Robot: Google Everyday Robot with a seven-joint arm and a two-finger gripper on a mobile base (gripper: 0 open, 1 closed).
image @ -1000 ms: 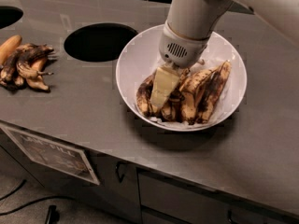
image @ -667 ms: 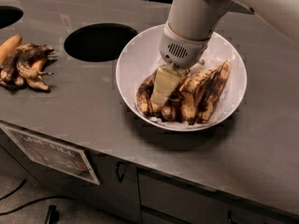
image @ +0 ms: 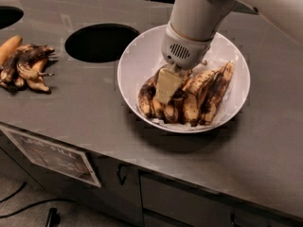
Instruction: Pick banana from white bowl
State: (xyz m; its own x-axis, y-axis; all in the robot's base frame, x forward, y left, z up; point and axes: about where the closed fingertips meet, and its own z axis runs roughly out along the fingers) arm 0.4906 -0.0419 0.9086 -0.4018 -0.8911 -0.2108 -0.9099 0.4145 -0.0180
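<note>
Pointing down, the tool [image: 166,86] sits amid bananas [image: 208,91] in the white bowl [image: 137,63].

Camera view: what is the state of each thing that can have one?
hand, down in the bowl, among the bananas.
banana, lying in the bowl, left of the hand, not lifted.
bowl, upright on the counter, holding several bananas.
bunch, lying on the counter, far left.

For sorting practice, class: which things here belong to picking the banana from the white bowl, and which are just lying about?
Job: gripper, down among the fruit in the white bowl; dark curved banana.
Lying about: yellower bananas beside it; bunch on the counter; round hole.
</note>
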